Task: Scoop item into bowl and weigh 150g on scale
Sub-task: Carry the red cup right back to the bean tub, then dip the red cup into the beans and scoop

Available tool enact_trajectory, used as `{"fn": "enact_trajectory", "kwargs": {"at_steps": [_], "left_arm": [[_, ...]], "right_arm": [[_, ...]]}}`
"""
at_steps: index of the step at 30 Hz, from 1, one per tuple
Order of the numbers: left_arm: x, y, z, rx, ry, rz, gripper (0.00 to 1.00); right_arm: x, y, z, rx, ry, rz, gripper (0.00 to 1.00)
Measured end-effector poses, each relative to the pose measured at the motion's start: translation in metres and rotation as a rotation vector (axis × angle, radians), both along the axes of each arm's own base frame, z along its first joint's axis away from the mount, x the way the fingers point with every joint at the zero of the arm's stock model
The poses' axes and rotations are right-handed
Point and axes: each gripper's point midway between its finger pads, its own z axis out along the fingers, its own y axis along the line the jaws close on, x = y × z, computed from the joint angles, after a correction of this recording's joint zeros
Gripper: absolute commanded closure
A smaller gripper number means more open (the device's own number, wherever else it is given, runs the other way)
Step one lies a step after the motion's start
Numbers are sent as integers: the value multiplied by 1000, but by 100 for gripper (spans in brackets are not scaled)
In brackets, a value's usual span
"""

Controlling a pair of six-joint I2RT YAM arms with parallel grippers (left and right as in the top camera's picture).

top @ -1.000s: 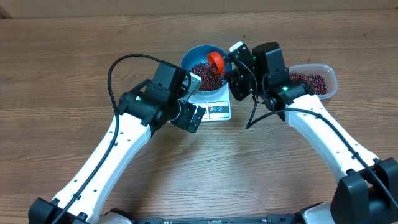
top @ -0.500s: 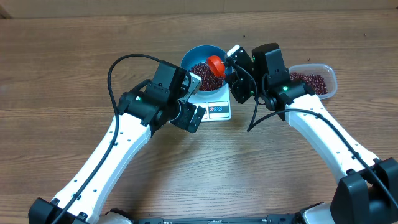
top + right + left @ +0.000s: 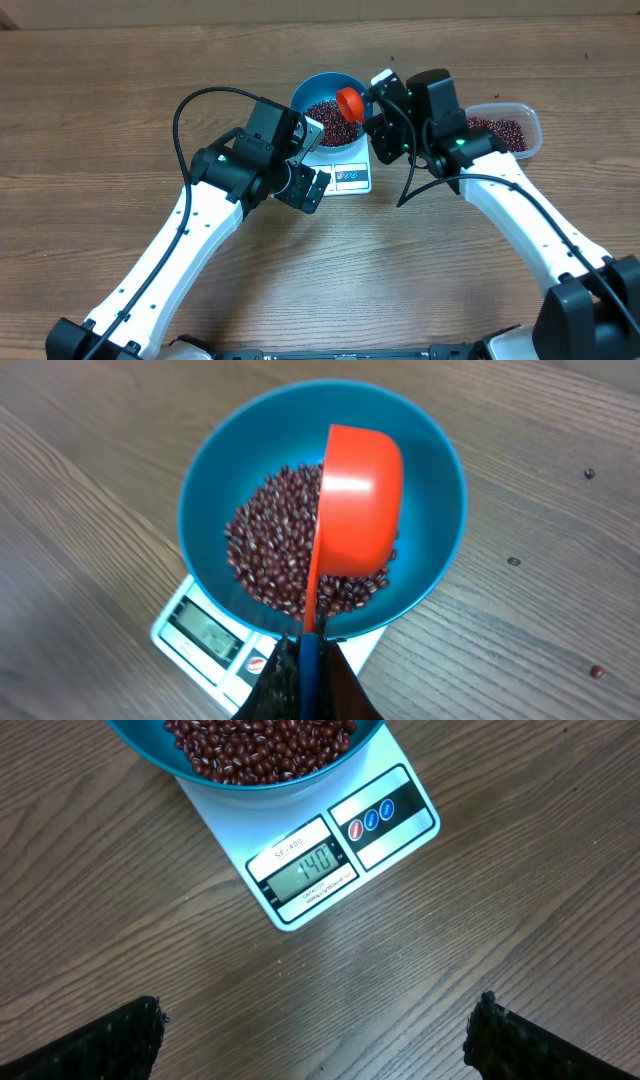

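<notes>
The blue bowl (image 3: 297, 98) stands on the white scale (image 3: 350, 178) and holds a pile of dark red-brown beans (image 3: 325, 120). My right gripper (image 3: 375, 100) is shut on the handle of a red scoop (image 3: 348, 100). The scoop (image 3: 355, 510) hangs turned on its side over the beans (image 3: 270, 550) inside the bowl (image 3: 430, 480). My left gripper (image 3: 318, 1035) is open above bare table in front of the scale (image 3: 395, 840), whose display (image 3: 312, 870) reads 140.
A clear plastic tub (image 3: 505, 130) with more beans sits to the right, behind my right arm. A few loose beans (image 3: 597, 671) lie on the wood right of the bowl. Both arms flank the scale closely.
The scoop has shifted only slightly over the bowl. The left arm has not moved.
</notes>
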Motion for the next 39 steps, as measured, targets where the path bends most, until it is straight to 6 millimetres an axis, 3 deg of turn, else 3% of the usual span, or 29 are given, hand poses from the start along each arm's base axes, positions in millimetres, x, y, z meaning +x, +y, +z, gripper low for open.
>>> {"fn": "enact_trajectory", "kwargs": {"at_steps": [4, 7, 10, 13, 18, 27, 34, 39], "left_arm": [[0, 0, 0, 0, 0, 0, 0], [0, 0, 0, 0, 0, 0, 0], [0, 0, 0, 0, 0, 0, 0], [0, 0, 0, 0, 0, 0, 0], [0, 0, 0, 0, 0, 0, 0], [0, 0, 0, 0, 0, 0, 0], [0, 0, 0, 0, 0, 0, 0], [0, 0, 0, 0, 0, 0, 0]], "right_arm": [[2, -21, 34, 101, -25, -55, 96], [3, -57, 64, 152, -56, -155, 96], [3, -104, 82, 154, -69, -290, 96], [-2, -159, 68, 79, -5, -471, 96], [-11, -215, 28, -65, 120, -668, 96], [-5, -241, -33, -224, 252, -725, 96], [-3, -257, -50, -307, 272, -772, 96], [-2, -252, -62, -300, 304, -738, 96]]}}
